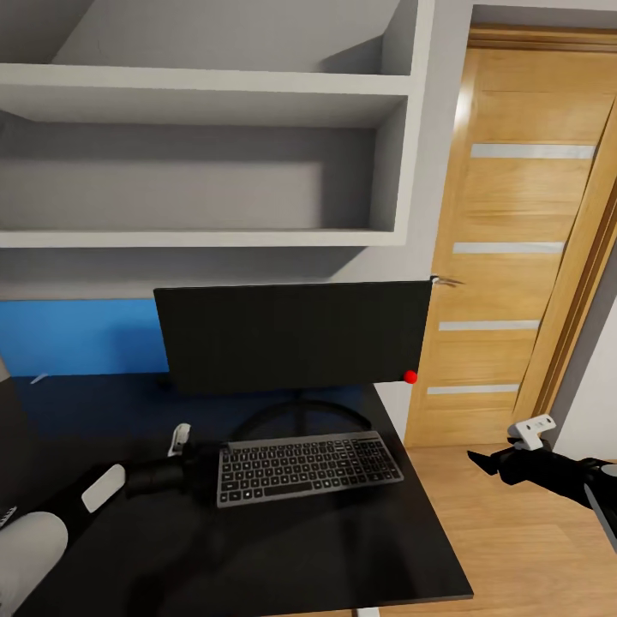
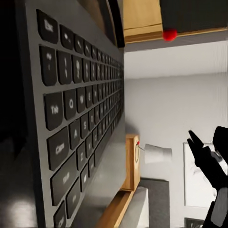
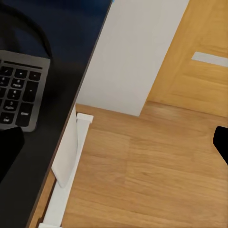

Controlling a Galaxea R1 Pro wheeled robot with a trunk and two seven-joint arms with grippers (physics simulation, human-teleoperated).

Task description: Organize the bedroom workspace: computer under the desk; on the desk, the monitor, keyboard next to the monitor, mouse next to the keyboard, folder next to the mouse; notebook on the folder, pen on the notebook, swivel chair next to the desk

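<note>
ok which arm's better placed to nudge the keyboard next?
Left, probably. The left gripper sits at the keyboard end on the desk; the right gripper hangs off the desk over the floor.

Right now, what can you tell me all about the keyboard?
The keyboard is slim and flat, with a silver-grey frame that looks like metal and rows of black keys with pale letters. It lies flat on the glossy black desk, in front of the monitor and its curved stand, near the desk's right edge. The left hand sits close by its left end; whether they touch is unclear.
</note>
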